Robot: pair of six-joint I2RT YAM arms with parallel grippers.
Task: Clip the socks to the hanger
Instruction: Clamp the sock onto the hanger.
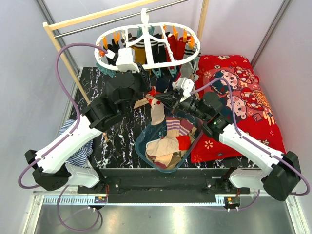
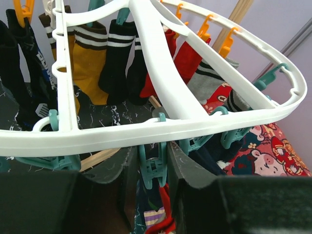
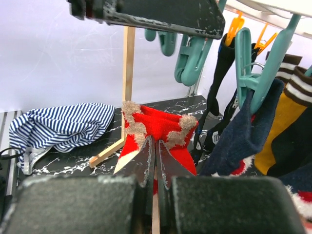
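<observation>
The white oval hanger (image 1: 113, 33) hangs from the rod, with several socks (image 1: 157, 48) clipped under it; its rim (image 2: 146, 131) crosses the left wrist view. My left gripper (image 1: 147, 80) (image 2: 152, 150) is shut on a teal clip (image 2: 153, 168) at the hanger's near rim and squeezes it. My right gripper (image 1: 165, 101) (image 3: 157, 141) is shut on a red sock with beige trim (image 3: 163, 124) (image 1: 156, 101). It holds the sock just below that clip, and the sock's red edge (image 2: 169, 214) shows under the clip's tips.
A clear bluish tub (image 1: 142, 146) with more socks (image 1: 168, 141) stands at the table's front middle. A red cartoon-print cushion (image 1: 243, 97) lies at the right and a blue-white striped cloth (image 1: 82, 151) (image 3: 58, 124) at the left. The wooden rack post (image 1: 66, 63) (image 3: 128, 63) stands behind the left arm.
</observation>
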